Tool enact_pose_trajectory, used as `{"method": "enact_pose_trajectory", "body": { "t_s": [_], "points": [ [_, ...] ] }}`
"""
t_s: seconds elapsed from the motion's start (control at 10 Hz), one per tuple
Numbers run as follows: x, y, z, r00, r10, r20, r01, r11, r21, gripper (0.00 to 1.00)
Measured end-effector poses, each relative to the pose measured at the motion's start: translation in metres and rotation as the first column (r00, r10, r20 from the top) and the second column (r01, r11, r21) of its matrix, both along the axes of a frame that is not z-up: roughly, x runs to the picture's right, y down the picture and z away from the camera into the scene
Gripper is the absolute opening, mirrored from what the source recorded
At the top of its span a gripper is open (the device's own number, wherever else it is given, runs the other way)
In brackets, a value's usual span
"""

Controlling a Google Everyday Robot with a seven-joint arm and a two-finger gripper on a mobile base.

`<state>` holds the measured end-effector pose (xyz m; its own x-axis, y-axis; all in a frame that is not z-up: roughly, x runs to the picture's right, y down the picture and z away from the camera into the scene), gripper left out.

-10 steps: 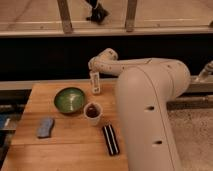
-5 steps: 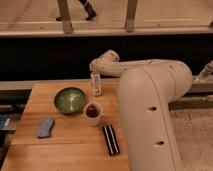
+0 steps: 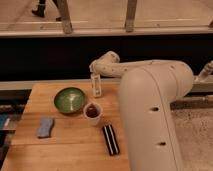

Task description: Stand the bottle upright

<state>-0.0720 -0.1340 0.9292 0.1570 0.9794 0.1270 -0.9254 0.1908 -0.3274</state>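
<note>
My gripper is small, slim and whitish. It hangs above the far part of the wooden table, just behind the white cup. It is at the end of the white arm that reaches in from the right.
A green bowl sits left of the gripper. A white cup with dark contents stands in front of it. A flat black bar lies nearer the front, and a blue sponge lies at the left. A dark wall runs behind the table.
The arm and gripper have moved down slightly. A person walking in the background has moved left.
</note>
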Motion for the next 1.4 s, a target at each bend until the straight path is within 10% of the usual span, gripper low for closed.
{"method": "enact_pose_trajectory", "body": {
  "t_s": [0.3, 0.9, 1.4],
  "points": [
    [-0.002, -0.010, -0.009, 1.000, -0.005, -0.006, 0.005, 0.9996, 0.026, 0.51],
    [0.000, -0.012, -0.015, 1.000, -0.002, 0.000, 0.002, 0.9992, 0.040, 0.03],
    [-0.001, -0.005, -0.013, 1.000, -0.005, 0.014, 0.004, 0.9998, 0.021, 0.41]
  ]
}}
